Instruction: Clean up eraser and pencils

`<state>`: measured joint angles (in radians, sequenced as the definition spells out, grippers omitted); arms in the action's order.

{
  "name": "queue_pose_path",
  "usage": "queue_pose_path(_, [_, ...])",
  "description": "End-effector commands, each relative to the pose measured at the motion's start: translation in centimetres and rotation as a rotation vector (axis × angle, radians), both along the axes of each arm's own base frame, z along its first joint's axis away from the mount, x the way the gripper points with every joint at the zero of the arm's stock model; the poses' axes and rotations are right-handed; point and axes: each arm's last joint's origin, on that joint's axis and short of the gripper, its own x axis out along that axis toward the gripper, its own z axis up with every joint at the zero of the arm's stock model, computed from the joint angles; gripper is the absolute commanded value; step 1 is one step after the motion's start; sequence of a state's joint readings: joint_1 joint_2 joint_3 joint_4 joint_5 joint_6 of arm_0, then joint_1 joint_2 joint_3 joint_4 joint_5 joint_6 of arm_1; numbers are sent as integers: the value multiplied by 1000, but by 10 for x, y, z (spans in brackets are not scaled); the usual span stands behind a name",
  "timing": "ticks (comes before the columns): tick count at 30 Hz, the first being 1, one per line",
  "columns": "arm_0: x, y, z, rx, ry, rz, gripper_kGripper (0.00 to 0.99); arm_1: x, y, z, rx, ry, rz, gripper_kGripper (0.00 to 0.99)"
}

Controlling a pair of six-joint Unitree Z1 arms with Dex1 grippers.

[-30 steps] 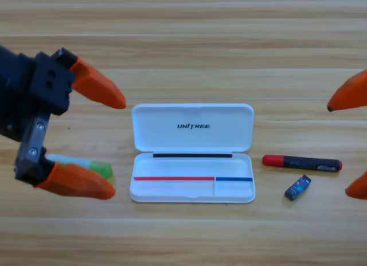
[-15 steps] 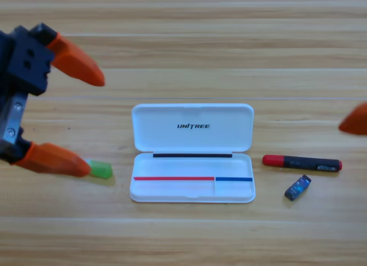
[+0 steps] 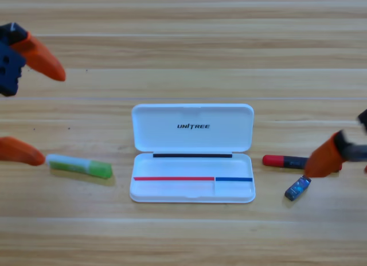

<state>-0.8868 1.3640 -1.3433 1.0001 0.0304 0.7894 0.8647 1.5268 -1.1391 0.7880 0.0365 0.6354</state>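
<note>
Pencils first: 2 stiff, light sticks, likely smooth enough to roll, so each is best pinched across its middle. The mint-white pencil (image 3: 78,165) lies left of the open white case (image 3: 192,153), long axis nearly horizontal and dipping slightly to the right, green end toward the case. The red-and-black pencil (image 3: 287,161) lies right of the case, also nearly horizontal, red end toward the case; its far end is hidden behind the right gripper (image 3: 338,157). The eraser (image 3: 297,187), a small hard block just below that pencil, points diagonally toward the upper right and should be taken across its short sides.

The left gripper (image 3: 31,111) sits at the left edge of the frame, jaws spread wide, holding nothing, its lower tip just beside the mint pencil's pale end. Of the right gripper only 1 orange jaw shows, over the red-and-black pencil; I cannot tell how far it is open or whether it grips.
</note>
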Motion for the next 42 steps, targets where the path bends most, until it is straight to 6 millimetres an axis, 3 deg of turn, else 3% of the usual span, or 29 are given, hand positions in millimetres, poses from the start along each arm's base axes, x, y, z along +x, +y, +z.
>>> queue_pose_path(1, [20,5,-9,77,25,51,990,29,15,-44,-121,128,-176,986])
queue_pose_path(6, [24,7,-12,92,37,65,990,39,24,-55,-92,221,-431,986])
queue_pose_path(12, [35,2,-23,134,67,76,988,51,22,-68,-129,263,-579,976])
queue_pose_path(19, [68,-10,-40,264,183,90,986,61,30,-85,-182,290,-662,959])
queue_pose_path(26, [87,0,-58,330,245,43,986,79,47,-97,-189,296,-712,954])
queue_pose_path(32, [90,2,-67,353,274,29,985,93,58,-105,-198,273,-745,950])
queue_pose_path(42, [93,-2,-81,369,320,-17,986,98,60,-117,-228,263,-762,922])
